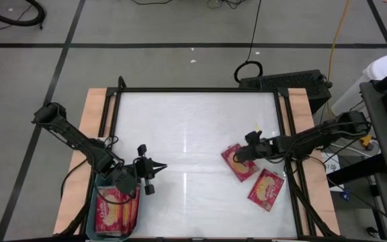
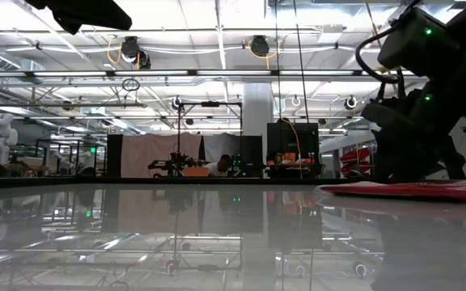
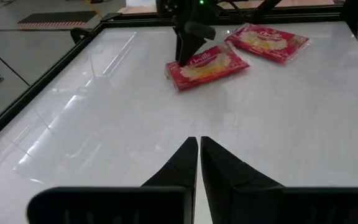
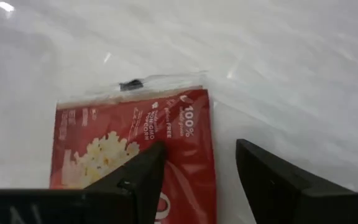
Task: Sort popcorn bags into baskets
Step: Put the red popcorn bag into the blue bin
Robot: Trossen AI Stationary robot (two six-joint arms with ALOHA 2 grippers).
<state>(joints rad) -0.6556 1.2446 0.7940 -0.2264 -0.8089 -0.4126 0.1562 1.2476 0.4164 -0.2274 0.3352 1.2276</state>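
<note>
- The white counter [image 1: 193, 134] carries two loose popcorn bags, and the teal basket [image 1: 94, 214] sits at its near left corner; the basket serves as the landmark here.
- The basket holds several red popcorn bags [image 1: 116, 210] with their yellow picture sides up, packed together inside its walls.
- The left end effector [image 1: 154, 169] hovers just beside the basket's far right corner, over bare counter, pointing away from the basket toward the counter's middle.
- In the left wrist view the left end effector's fingers [image 3: 179, 165] are pressed together with only a thin slit between them and nothing pinched.
- The first loose popcorn bag [image 1: 240, 163] lies flat well away from the basket, across the counter on its right half, turned at an angle.
- The right end effector [image 1: 239, 154] is down at this bag's edge on the side facing away from the basket.
- In the right wrist view its fingers [image 4: 135, 177] are spread, one over the red printed front of the bag [image 4: 135, 143] and the other over bare counter just past the bag's long edge; whether they touch the bag cannot be told.
- The second loose popcorn bag [image 1: 266, 189] lies flat just beyond the first, farther still from the basket, not touching it.
- In the low view a red bag [image 2: 411, 190] shows flat on the counter beneath the right arm.
</note>
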